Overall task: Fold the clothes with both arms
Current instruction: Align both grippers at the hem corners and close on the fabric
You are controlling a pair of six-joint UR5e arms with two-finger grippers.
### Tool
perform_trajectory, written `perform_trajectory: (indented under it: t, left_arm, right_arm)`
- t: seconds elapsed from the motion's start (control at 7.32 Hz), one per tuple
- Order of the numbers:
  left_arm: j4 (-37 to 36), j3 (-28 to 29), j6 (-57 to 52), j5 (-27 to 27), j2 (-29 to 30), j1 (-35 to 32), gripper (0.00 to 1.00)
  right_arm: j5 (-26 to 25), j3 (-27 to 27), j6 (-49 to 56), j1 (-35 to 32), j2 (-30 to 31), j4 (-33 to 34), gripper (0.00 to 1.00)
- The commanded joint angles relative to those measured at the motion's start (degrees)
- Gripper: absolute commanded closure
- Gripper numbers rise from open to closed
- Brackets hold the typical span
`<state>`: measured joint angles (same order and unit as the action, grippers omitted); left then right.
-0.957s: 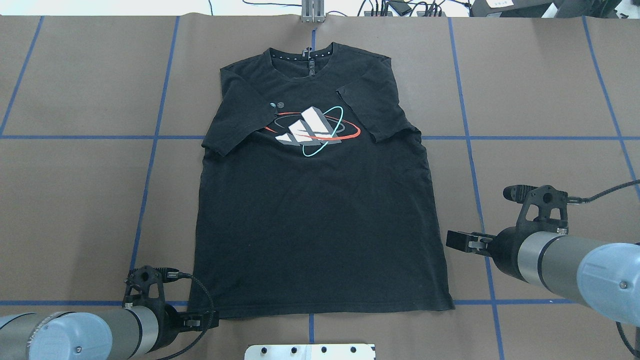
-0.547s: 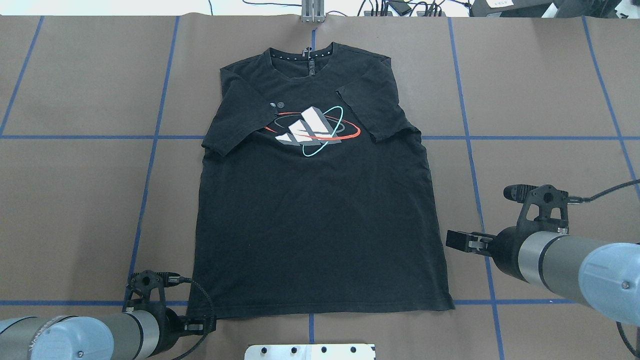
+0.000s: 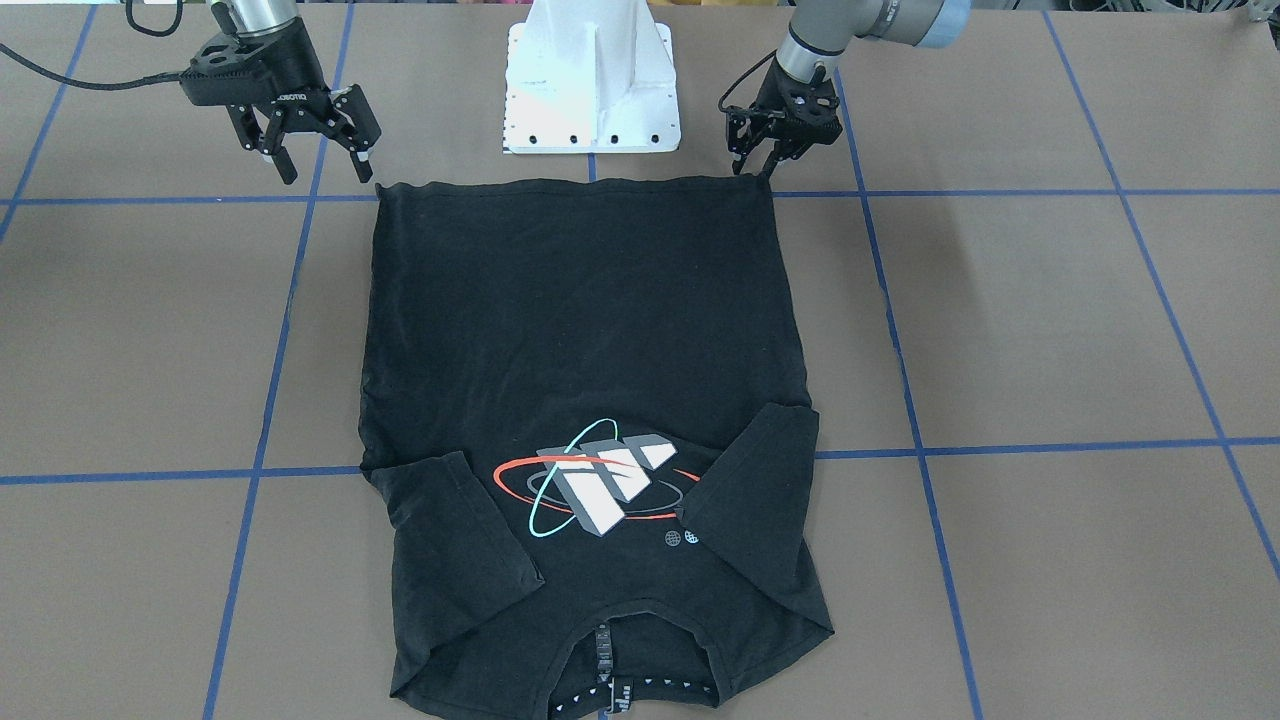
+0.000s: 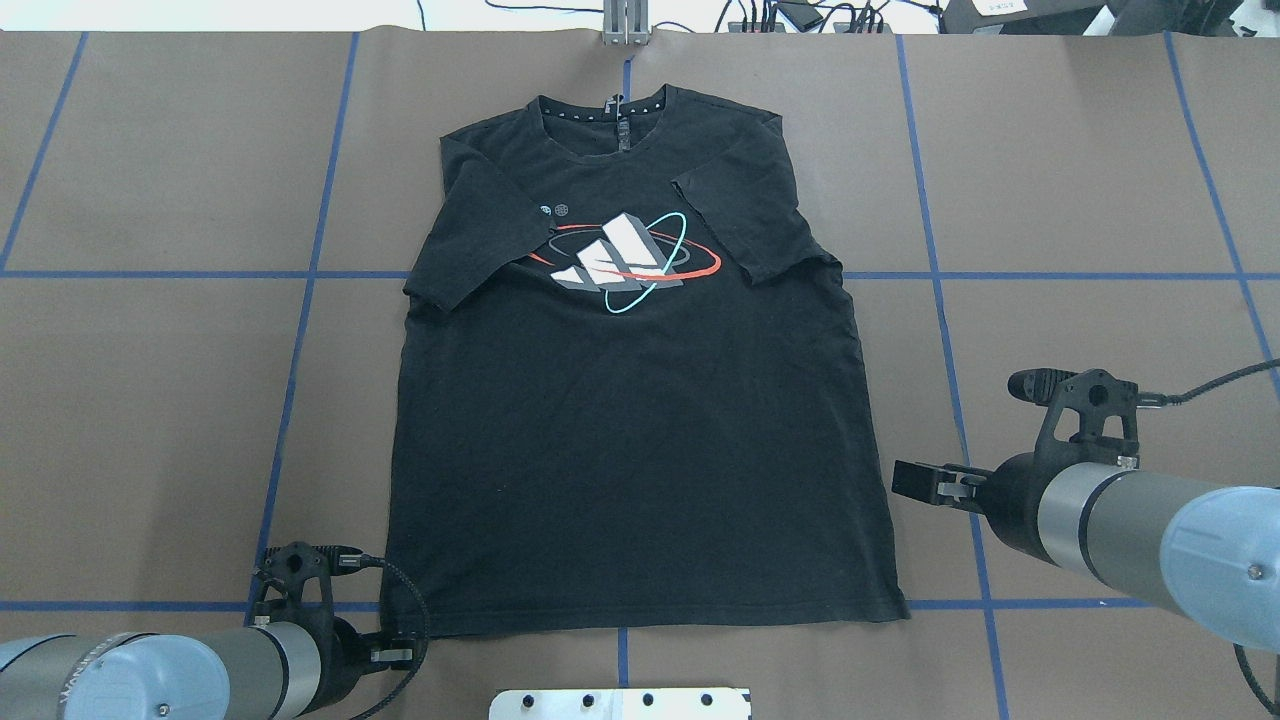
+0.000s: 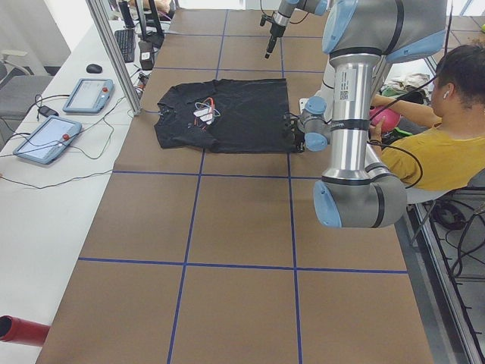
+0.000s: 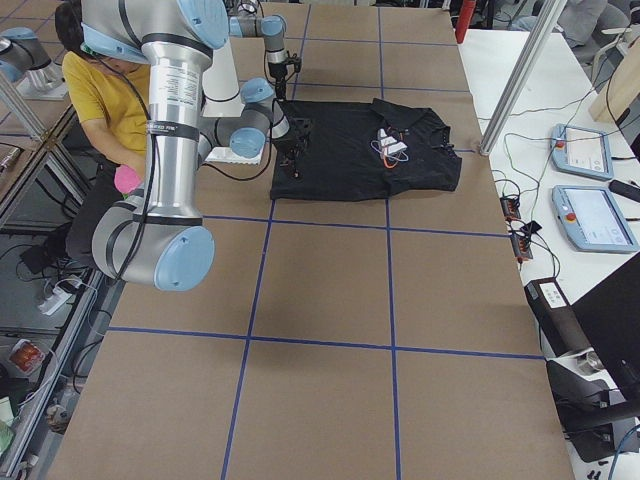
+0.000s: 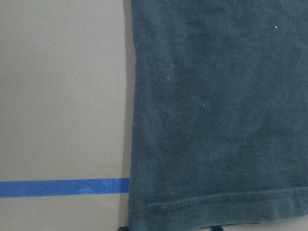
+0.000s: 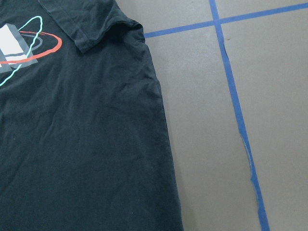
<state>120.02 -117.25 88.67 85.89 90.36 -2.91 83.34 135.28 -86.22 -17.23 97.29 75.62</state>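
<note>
T-shirt (image 4: 630, 440) lies flat on table (image 4: 150, 400), graphic up, sleeves folded in, hem toward robot base. L gripper (image 3: 755, 170): low at one hem corner, fingers slightly apart, prob. set to pinch. R gripper (image 3: 325, 172): fingers wide apart, raised beside opp. corner, no contact. Matched corner grips would keep the fold even.

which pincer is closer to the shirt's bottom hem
Left. The left pincer sits low at the corner of the hem on its side. The right pincer hangs higher, off the shirt's side edge, short of the other corner.
</note>
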Motion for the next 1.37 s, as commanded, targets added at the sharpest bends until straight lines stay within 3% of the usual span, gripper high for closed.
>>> perform_trajectory:
  t: [0.0, 1.23]
  left_arm:
    - [-0.05, -0.09, -0.07, 0.07, -0.35, -0.08, 0.58]
    - [-0.05, -0.44, -0.6, 0.69, -0.71, -0.69, 0.62]
  right_arm:
    - [-0.01, 0.42, 0.0, 0.0, 0.0, 0.05, 0.0]
    - [-0.02, 0.51, 0.09, 0.0, -0.09, 0.05, 0.0]
